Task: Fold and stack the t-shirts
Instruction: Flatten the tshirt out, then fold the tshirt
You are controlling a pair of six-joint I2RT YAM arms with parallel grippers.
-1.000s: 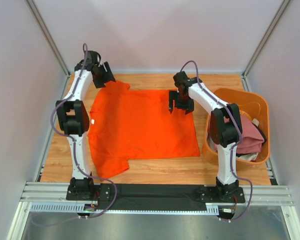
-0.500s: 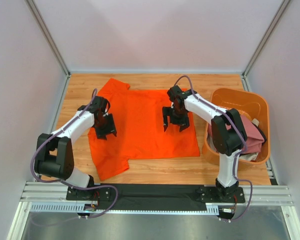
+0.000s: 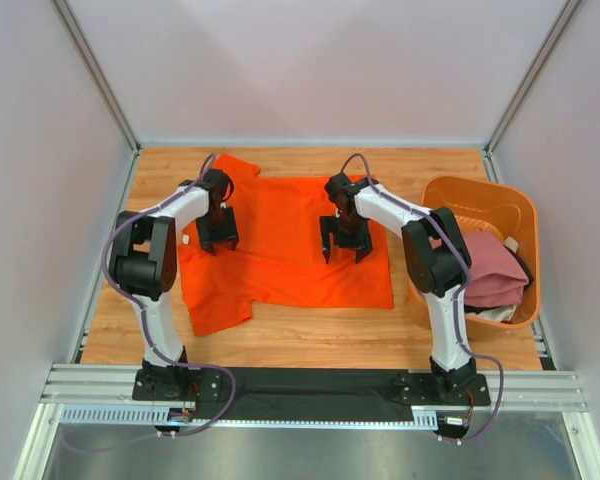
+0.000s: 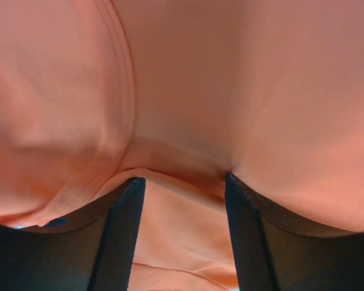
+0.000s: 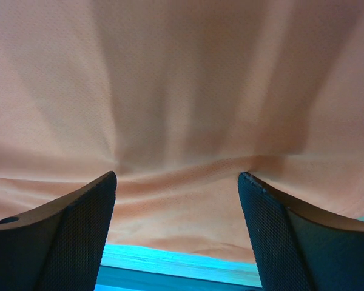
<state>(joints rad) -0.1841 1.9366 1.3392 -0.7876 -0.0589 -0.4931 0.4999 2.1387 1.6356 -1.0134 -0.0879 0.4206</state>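
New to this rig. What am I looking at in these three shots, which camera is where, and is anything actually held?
These are two white-and-black robot arms bolted to the near edge of a wooden table. The wide shot comes from a fixed camera above and behind them. The two close-ups come from a camera on each wrist, looking past that arm's own black fingers. A bright orange short-sleeved t-shirt lies spread out on the table. At the right stands an orange plastic tub with a dusty pink t-shirt in it. The left gripper and the right gripper both press into the orange cloth with jaws apart, so nothing is gripped yet.
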